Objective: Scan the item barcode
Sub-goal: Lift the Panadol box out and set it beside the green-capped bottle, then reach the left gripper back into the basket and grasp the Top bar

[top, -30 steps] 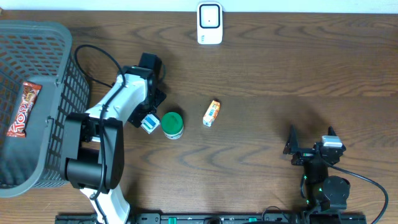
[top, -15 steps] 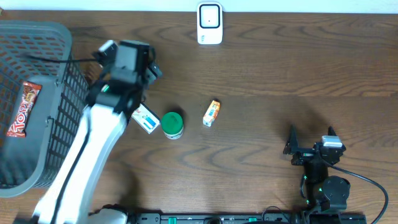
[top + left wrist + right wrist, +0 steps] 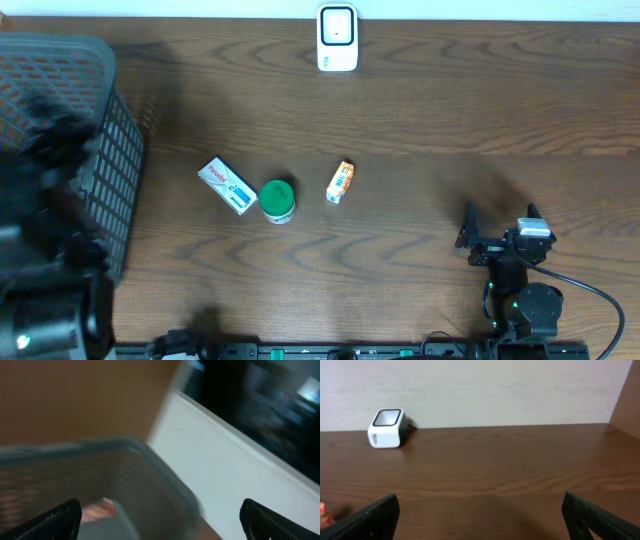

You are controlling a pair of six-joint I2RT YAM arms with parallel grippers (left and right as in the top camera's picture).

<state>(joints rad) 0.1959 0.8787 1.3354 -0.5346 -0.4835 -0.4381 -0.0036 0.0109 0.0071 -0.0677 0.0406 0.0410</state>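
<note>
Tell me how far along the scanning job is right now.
Done: a snack bar seems to lie in the basket. In hand: nothing; the left gripper is open near the basket, the right gripper open and empty too. Left: the white box, green jar and orange pack lie short of the scanner.

Motion-blurred grey mesh basket [image 3: 75, 465], reddish wrapper [image 3: 97, 510] inside it, white wall [image 3: 225, 460] beyond, jaws spread wide at lower corners

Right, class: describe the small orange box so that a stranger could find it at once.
Start at the white scanner at the top of the overhead view and go straight down. The orange box lies there, right of the green-lidded jar; it alone is orange.
</note>
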